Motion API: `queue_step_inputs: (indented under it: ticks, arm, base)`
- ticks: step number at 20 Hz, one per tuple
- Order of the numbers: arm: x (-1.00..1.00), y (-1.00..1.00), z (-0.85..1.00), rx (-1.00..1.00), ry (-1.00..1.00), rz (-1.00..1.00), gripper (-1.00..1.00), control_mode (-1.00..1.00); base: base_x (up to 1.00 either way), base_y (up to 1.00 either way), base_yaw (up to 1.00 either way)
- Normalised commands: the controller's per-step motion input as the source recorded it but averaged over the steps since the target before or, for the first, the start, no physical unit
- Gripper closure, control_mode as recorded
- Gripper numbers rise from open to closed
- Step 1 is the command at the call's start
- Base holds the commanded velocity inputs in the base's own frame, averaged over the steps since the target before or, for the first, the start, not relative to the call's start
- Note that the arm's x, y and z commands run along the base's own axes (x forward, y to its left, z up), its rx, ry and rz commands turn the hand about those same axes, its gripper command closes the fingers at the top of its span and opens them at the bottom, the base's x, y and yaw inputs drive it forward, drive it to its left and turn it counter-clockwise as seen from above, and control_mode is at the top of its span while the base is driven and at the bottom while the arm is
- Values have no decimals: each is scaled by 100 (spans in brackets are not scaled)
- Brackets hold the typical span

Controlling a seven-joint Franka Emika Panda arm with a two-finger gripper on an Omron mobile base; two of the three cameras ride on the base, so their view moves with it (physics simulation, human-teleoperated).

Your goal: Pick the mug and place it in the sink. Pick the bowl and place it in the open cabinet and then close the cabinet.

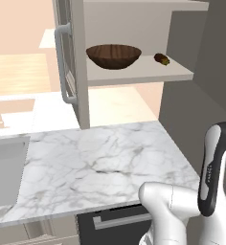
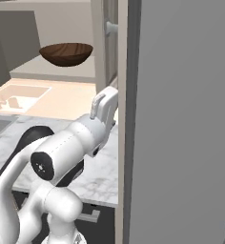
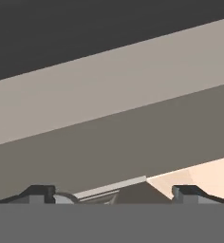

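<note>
Left base view: the bowl (image 1: 114, 56) sits on the cabinet (image 1: 139, 74) shelf, a small dark lump (image 1: 161, 59) to its right. Gripper (image 3: 113, 197) spread, pinching nothing. No writing legible.

White marble worktop (image 1: 100, 162) with grey veining. Dark appliance front (image 1: 116, 226) below it, silver bar handle (image 1: 120, 219). Tall grey panel (image 1: 191, 95) at right. Beyond, pale peach floor (image 1: 19, 72) and walls; light even, soft.
</note>
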Motion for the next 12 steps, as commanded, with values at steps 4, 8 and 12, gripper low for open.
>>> queue_step_inputs:
  ticks: [4, 8, 12]
  arm:
    - [21, 0, -28, 4, 0, 0, -100, -100]
    - [26, 15, -38, 2, 2, 0, -100, -100]
    - [41, 36, -7, 0, 0, 0, -100, -100]
  base:
    - [0, 0, 0]
    - [0, 0, 0]
    - [0, 0, 0]
